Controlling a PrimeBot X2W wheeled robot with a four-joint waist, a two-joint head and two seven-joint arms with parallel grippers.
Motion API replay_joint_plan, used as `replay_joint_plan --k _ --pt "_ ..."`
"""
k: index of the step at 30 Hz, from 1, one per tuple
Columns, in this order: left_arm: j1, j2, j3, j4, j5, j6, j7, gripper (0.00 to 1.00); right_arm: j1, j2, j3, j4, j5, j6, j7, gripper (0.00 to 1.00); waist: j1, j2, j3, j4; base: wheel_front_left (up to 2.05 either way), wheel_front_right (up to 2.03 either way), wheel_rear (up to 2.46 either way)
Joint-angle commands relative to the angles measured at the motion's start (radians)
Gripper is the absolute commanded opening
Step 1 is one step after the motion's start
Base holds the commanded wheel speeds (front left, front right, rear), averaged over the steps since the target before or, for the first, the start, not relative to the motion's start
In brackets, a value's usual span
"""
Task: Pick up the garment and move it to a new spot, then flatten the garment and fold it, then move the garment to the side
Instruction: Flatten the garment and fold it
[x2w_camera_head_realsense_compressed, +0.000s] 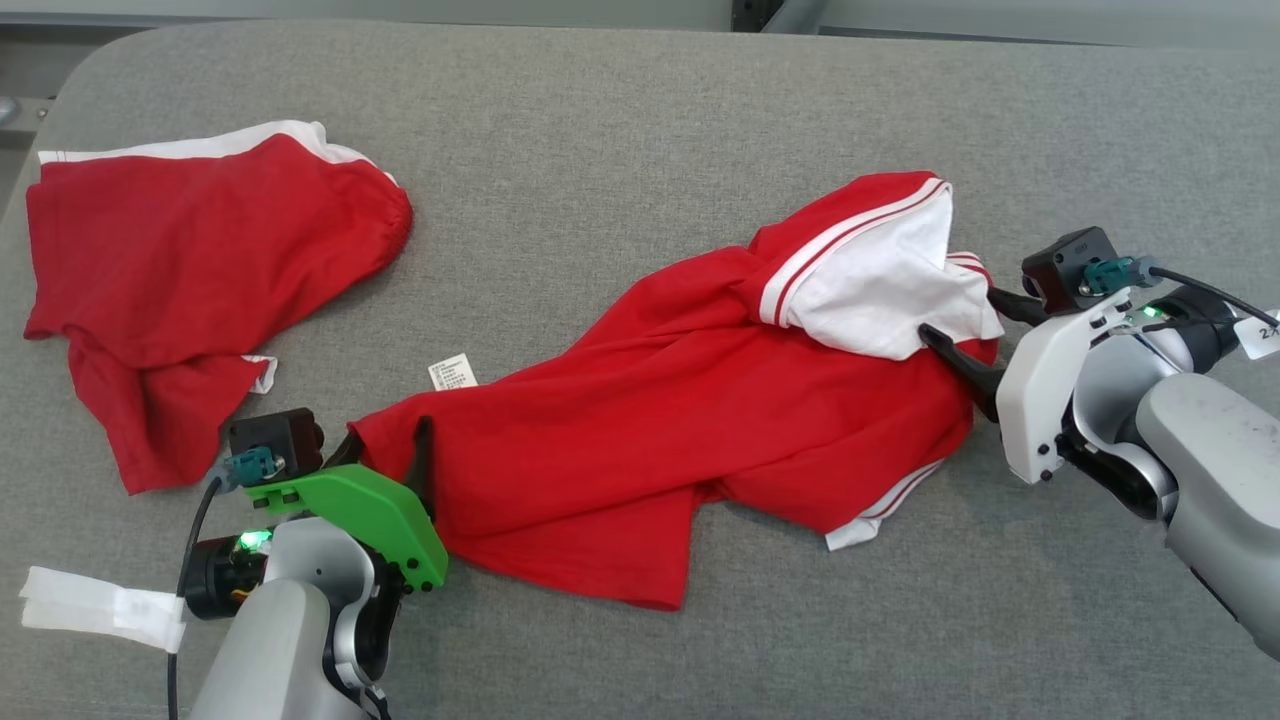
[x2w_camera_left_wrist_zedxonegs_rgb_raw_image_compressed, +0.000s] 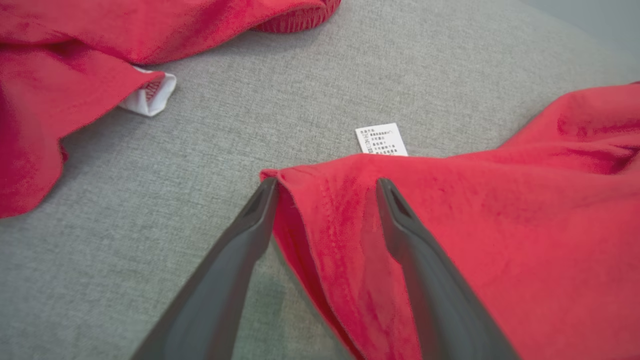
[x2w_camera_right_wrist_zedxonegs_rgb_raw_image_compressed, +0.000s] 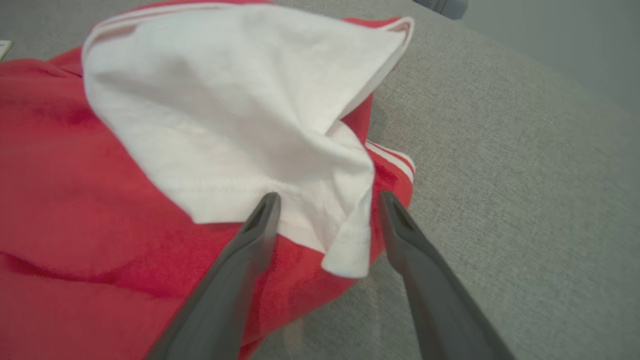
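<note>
The garment (x2w_camera_head_realsense_compressed: 650, 420), a red shirt with a white sleeve (x2w_camera_head_realsense_compressed: 880, 290), lies crumpled across the middle of the grey padded surface (x2w_camera_head_realsense_compressed: 640, 120). My left gripper (x2w_camera_head_realsense_compressed: 388, 440) is open at the shirt's lower-left corner. In the left wrist view the garment's red hem corner (x2w_camera_left_wrist_zedxonegs_rgb_raw_image_compressed: 320, 215) lies between the left gripper's (x2w_camera_left_wrist_zedxonegs_rgb_raw_image_compressed: 325, 182) spread fingers, below a white care label (x2w_camera_left_wrist_zedxonegs_rgb_raw_image_compressed: 381, 140). My right gripper (x2w_camera_head_realsense_compressed: 960, 315) is open at the shirt's right end. In the right wrist view the right gripper (x2w_camera_right_wrist_zedxonegs_rgb_raw_image_compressed: 327, 195) has its fingers either side of the white sleeve's (x2w_camera_right_wrist_zedxonegs_rgb_raw_image_compressed: 225, 125) drooping edge.
A second red garment (x2w_camera_head_realsense_compressed: 180, 280) with white trim lies at the back left, and its edge shows in the left wrist view (x2w_camera_left_wrist_zedxonegs_rgb_raw_image_compressed: 50, 75). A white tape tag (x2w_camera_head_realsense_compressed: 100, 605) hangs from my left arm's cable. The surface's far edge runs along the top.
</note>
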Motion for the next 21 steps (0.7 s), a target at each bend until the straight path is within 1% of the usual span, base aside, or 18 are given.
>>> replay_joint_plan --k 1,5,6,7,9,10,11,12,17,21 --pt "-0.023 0.0 -0.002 0.013 -0.01 -0.009 0.007 1.0 -0.013 -0.005 0.015 0.008 0.018 -0.001 -0.001 1.0 0.0 0.0 0.012 0.008 0.0 0.0 0.0" --pt "-0.041 -0.01 -0.01 0.046 -0.022 -0.019 0.01 1.0 -0.028 -0.008 0.058 0.024 0.055 -0.001 -0.022 1.0 0.0 0.0 0.019 0.013 0.0 0.0 0.0" --pt "-0.046 -0.011 -0.009 0.053 -0.026 -0.021 0.006 1.0 -0.033 -0.008 0.066 0.025 0.061 -0.001 -0.033 0.85 0.0 0.0 0.02 0.013 0.0 0.0 0.0" --pt "-0.05 -0.013 -0.01 0.06 -0.03 -0.023 0.004 1.0 -0.034 -0.007 0.074 0.029 0.067 -0.001 -0.043 0.59 0.0 0.0 0.021 0.012 0.0 0.0 0.0" --pt "-0.052 -0.015 -0.015 0.073 -0.033 -0.03 0.002 1.0 -0.04 -0.004 0.09 0.035 0.079 -0.001 -0.069 0.28 0.0 0.0 0.021 0.012 0.0 0.0 0.0" --pt "-0.055 -0.015 -0.022 0.084 -0.037 -0.043 0.006 0.45 -0.048 -0.004 0.108 0.041 0.087 -0.001 -0.09 0.0 0.0 0.0 0.017 0.01 0.0 0.0 0.0" --pt "-0.055 -0.015 -0.021 0.089 -0.042 -0.047 0.0 0.03 -0.053 -0.004 0.116 0.043 0.089 -0.001 -0.104 0.0 0.0 0.0 0.014 0.009 0.0 0.0 0.0" --pt "-0.055 -0.011 -0.023 0.094 -0.042 -0.054 -0.001 0.0 -0.056 -0.003 0.121 0.046 0.095 -0.001 -0.117 0.0 0.0 0.0 0.011 0.007 0.0 0.0 0.0" --pt "-0.042 0.01 -0.014 0.082 -0.044 -0.067 -0.036 0.0 -0.072 -0.009 0.136 0.046 0.113 -0.001 -0.182 0.0 0.0 0.0 -0.016 -0.011 0.0 0.0 0.0" --pt "-0.004 0.029 0.005 0.023 -0.055 -0.062 -0.059 0.0 -0.059 -0.023 0.144 0.029 0.12 -0.001 -0.211 0.0 0.0 0.0 -0.044 -0.04 0.0 0.0 0.0"
